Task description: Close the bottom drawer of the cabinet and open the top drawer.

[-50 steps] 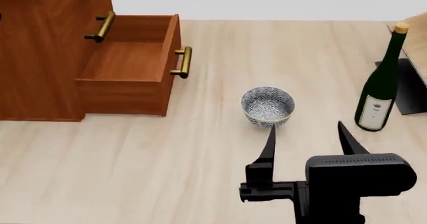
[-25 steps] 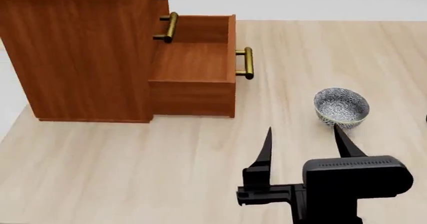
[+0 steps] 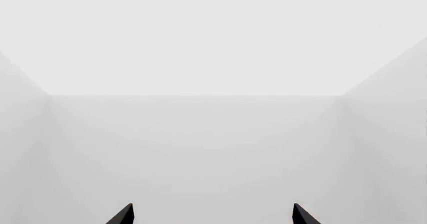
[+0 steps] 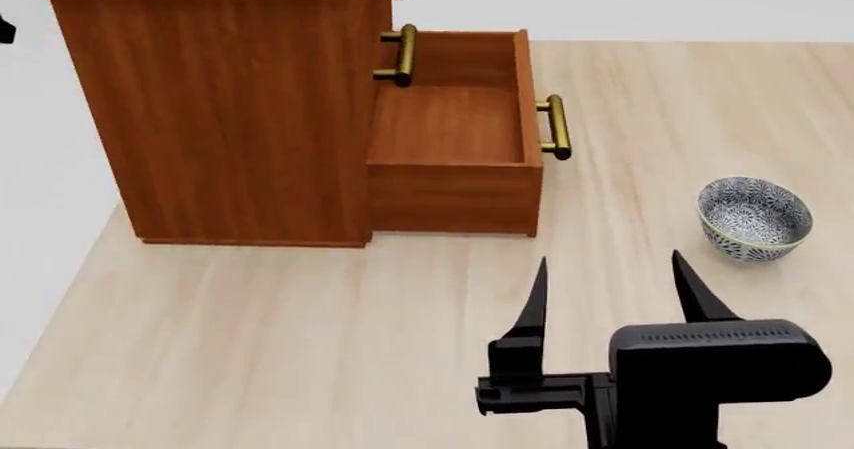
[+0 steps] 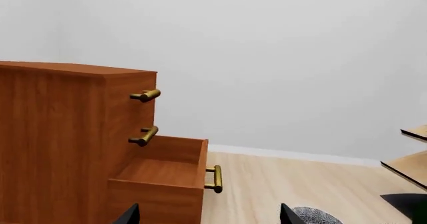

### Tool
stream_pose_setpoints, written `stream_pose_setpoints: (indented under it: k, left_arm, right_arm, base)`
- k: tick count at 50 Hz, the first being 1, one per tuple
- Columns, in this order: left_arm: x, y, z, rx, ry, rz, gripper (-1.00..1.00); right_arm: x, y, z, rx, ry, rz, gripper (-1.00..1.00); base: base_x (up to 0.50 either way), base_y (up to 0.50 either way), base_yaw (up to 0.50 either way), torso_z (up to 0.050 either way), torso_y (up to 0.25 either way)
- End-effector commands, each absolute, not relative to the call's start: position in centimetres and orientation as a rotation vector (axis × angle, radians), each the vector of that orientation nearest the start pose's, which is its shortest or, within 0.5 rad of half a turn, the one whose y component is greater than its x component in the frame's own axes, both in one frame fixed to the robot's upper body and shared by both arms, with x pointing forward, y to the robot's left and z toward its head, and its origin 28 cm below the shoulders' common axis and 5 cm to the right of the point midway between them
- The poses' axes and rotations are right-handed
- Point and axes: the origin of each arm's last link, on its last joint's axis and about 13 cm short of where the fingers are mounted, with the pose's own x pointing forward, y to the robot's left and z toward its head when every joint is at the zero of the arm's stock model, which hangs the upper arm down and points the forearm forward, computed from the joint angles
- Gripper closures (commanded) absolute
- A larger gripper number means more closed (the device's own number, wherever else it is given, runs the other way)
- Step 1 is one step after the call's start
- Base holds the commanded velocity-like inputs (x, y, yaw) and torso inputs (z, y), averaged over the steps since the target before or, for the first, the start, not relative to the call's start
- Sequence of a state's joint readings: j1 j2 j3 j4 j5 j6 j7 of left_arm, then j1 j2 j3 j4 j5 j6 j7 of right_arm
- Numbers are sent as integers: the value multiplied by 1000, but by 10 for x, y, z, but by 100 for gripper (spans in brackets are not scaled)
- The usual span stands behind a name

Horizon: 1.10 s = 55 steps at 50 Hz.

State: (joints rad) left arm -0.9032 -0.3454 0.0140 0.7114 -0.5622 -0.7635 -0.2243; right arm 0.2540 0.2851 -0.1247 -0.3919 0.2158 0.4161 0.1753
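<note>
Currently the right gripper [image 4: 607, 279] is being held low over the tabletop [image 4: 267, 339], its jaws spread apart and holding nothing, with both pointed tips aimed toward the cabinet [image 4: 227, 109]. Judging from this, it is being lined up for a push on the front of the bottom drawer [image 4: 454, 134], which is standing pulled well out at the cabinet's right side. Nothing is being touched yet; the tips are being kept apart from the drawer front, with bare tabletop between them.

The bottom drawer is being shown as an open, empty reddish-brown box, with its brass bar handle [image 4: 554, 127] fixed across the front that faces the patterned bowl [image 4: 755, 218]. The bowl is sitting near the drawer's front, off to the right, so it is probably being left clear of the closing path. Above, the top drawer [image 5: 131, 87] is sitting flush in the cabinet, only its brass handle [image 5: 146, 95] sticking out, and the middle drawer's handle [image 5: 144, 135] is seen below it.

The left gripper [image 3: 212, 215] is being pointed at blank grey surroundings; its two tips are seen wide apart and empty.
</note>
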Motion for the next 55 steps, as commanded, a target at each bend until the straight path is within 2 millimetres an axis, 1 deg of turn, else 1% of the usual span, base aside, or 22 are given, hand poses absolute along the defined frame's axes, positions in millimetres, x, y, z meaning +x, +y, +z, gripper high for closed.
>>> stream_pose_setpoints:
  k: [1,13,55]
  left_arm:
    - [242,227,316,3,-781,-165,-100]
    - [241,226,318,-17,-791,-169,-100]
    - [238,225,321,-28,-810,-190,-100]
  right_arm:
    - [248,-122,123,-89,-192,14,-100]
    - [249,-123,123,-95,-192,9,-100]
    - [249,-123,126,-93,-194,15,-100]
  base:
    - [0,0,0,0,0]
    - [270,0,0,0,0]
    - [358,0,0,0,0]
